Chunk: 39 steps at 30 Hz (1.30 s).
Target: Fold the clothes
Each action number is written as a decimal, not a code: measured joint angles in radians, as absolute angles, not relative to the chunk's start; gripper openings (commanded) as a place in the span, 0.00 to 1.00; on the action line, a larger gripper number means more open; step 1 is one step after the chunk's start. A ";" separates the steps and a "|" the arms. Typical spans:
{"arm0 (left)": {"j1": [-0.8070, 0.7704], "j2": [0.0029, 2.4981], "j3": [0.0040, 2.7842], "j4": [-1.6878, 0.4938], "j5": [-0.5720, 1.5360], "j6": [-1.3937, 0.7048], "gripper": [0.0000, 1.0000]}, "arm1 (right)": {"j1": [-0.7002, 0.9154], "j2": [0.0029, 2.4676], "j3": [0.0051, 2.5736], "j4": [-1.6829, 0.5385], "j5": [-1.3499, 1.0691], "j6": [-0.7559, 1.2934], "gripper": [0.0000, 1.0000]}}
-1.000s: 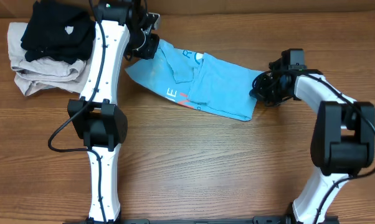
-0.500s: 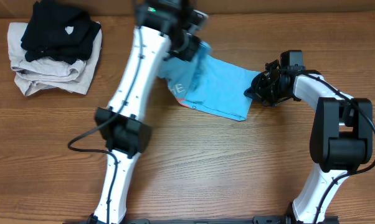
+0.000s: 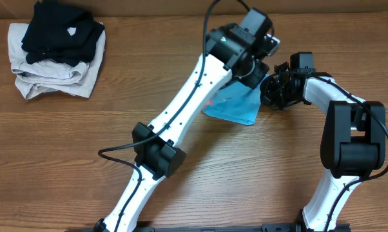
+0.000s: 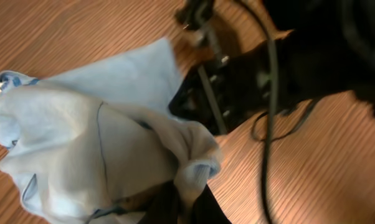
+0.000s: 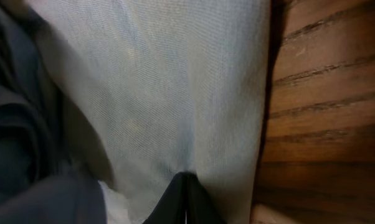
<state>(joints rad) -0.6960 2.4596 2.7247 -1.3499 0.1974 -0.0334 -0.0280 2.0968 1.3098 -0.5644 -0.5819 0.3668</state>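
Overhead: the left arm (image 3: 200,84) reaches across toward the right arm (image 3: 323,90). The blue shirt (image 3: 236,108) lies bunched beneath them on the surface (image 3: 245,180), well apart from the folded pile (image 3: 52,71).

Left wrist: the left jaws are closed on a doubled edge of the blue shirt (image 4: 100,149).

Right wrist: the right jaws are pinched onto its cloth (image 5: 175,93).

A fold-over looks underway. Next, the carried edge needs laying down squarely, then releasing.

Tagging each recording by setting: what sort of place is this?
Likely a robot lab bench: left arm and right arm at a wooden table, with a blue shirt and stacked clothes.
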 measured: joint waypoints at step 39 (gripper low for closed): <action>-0.603 2.412 2.952 -1.332 0.138 -0.183 1.00 | -0.368 1.551 1.446 -0.823 -0.800 0.263 0.43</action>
<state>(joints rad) -0.6025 2.4119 2.9517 -1.3315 0.1375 -0.1833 -0.3683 1.5513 1.4456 -0.8230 -0.8001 0.2630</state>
